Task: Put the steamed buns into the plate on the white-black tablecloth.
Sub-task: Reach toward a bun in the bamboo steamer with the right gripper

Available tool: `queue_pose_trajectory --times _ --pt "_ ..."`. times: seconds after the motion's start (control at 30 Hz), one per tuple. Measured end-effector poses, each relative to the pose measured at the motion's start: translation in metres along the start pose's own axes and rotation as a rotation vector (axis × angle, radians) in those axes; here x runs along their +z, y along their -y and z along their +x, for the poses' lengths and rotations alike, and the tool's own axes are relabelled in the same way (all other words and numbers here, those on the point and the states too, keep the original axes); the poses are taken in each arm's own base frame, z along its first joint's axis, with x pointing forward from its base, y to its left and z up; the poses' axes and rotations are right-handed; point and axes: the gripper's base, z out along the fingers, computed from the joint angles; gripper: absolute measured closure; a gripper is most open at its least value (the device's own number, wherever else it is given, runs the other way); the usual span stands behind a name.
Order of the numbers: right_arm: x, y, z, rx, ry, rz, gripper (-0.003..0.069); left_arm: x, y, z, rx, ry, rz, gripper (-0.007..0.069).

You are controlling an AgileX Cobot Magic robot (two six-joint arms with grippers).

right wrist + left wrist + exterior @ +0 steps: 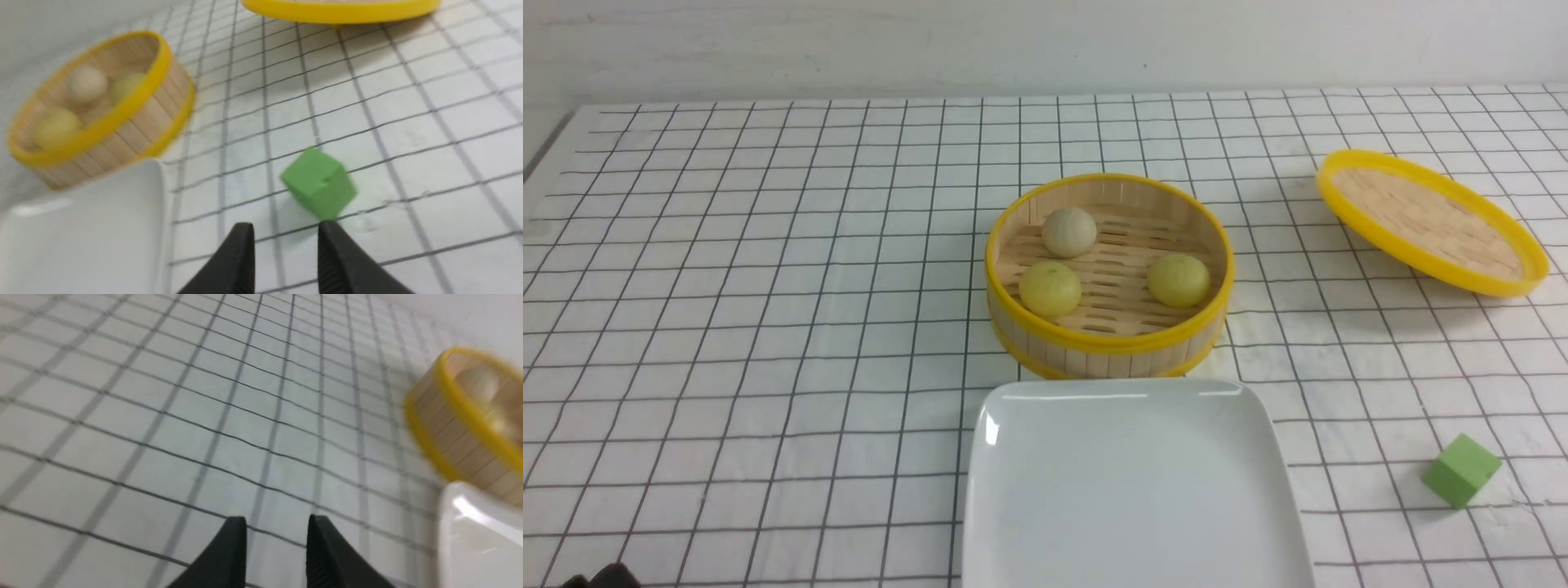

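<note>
Three steamed buns lie in the round yellow-rimmed bamboo steamer (1107, 343): a beige-white one (1068, 231) at the back and two yellow-green ones (1050, 288) (1178, 279). The white plate (1131, 490) sits empty on the white-black tablecloth (768, 286), just in front of the steamer. My left gripper (278, 522) is open and empty over bare cloth, to the left of the plate (478, 539) and the steamer (461, 428). My right gripper (286, 226) is open and empty, close to the green cube (318, 183). The right wrist view also shows the buns (86, 83) and the plate (81, 237).
The yellow-rimmed woven lid (1429, 220) lies tilted at the back right. A green cube (1462, 469) sits on the cloth to the right of the plate. A dark bit of the left arm (600, 576) shows at the bottom left edge.
</note>
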Motion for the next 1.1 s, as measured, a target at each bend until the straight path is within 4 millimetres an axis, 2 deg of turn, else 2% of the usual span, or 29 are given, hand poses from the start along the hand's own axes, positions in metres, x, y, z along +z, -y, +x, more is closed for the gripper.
queue_pose_trajectory --times 0.17,0.27,0.37,0.43,0.5,0.53,0.57,0.6,0.67,0.7,0.73,0.77,0.83,0.87,1.0,1.07,1.1 --pt "0.0 -0.006 0.001 0.272 -0.015 -0.06 0.0419 0.0 0.008 0.001 -0.524 -0.036 0.086 0.0384" --pt "0.0 -0.007 -0.001 0.317 -0.001 -0.077 0.0419 -0.001 0.01 0.0 -0.648 -0.039 0.108 0.0384" --pt "-0.001 -0.009 -0.004 0.32 0.015 -0.088 0.0426 -0.001 0.011 -0.003 -0.695 -0.01 0.132 0.0391" --pt "-0.009 -0.02 -0.019 0.258 0.059 -0.12 0.0462 -0.004 0.017 -0.01 -0.65 -0.007 0.149 0.0419" --pt "-0.019 -0.035 -0.039 0.155 0.111 -0.144 0.051 -0.014 0.028 -0.026 -0.559 0.011 0.184 0.0461" --pt "-0.026 -0.045 -0.053 0.053 0.132 -0.131 0.0563 -0.023 0.037 -0.039 -0.478 0.03 0.209 0.0504" --pt "-0.027 -0.047 -0.056 0.049 0.131 -0.133 0.0571 -0.024 0.039 -0.04 -0.464 0.024 0.207 0.0512" --pt "-0.029 -0.055 -0.068 -0.062 0.103 -0.08 0.062 -0.032 0.049 -0.054 -0.378 0.026 0.213 0.0568" --pt "-0.029 -0.066 -0.091 -0.217 -0.006 0.051 0.0669 -0.033 0.058 -0.069 -0.255 -0.082 0.13 0.0615" --pt "-0.025 -0.067 -0.097 -0.268 -0.095 0.134 0.0672 -0.029 0.061 -0.072 -0.216 -0.164 0.072 0.0622" --pt "-0.023 -0.065 -0.096 -0.275 -0.124 0.155 0.0672 -0.031 0.061 -0.073 -0.207 -0.171 0.068 0.0622" --pt "-0.01 -0.065 -0.106 -0.314 -0.298 0.289 0.0672 -0.02 0.061 -0.073 -0.154 -0.352 -0.054 0.0622" --pt "0.001 -0.065 -0.108 -0.315 -0.391 0.339 0.0672 -0.012 0.06 -0.075 -0.116 -0.453 -0.125 0.0622" --pt "0.022 -0.066 -0.108 -0.309 -0.522 0.363 0.0672 0.0 0.058 -0.075 -0.061 -0.585 -0.207 0.0622" --pt "0.081 -0.08 -0.098 -0.261 -0.784 0.177 0.0662 0.031 0.057 -0.078 0.066 -0.778 -0.261 0.0622" --pt "0.094 -0.087 -0.097 -0.236 -0.815 0.103 0.065 0.038 0.058 -0.08 0.091 -0.802 -0.25 0.0622" --pt "0.111 -0.091 -0.096 -0.24 -0.847 0.033 0.0631 0.046 0.06 -0.079 0.101 -0.828 -0.237 0.0622"
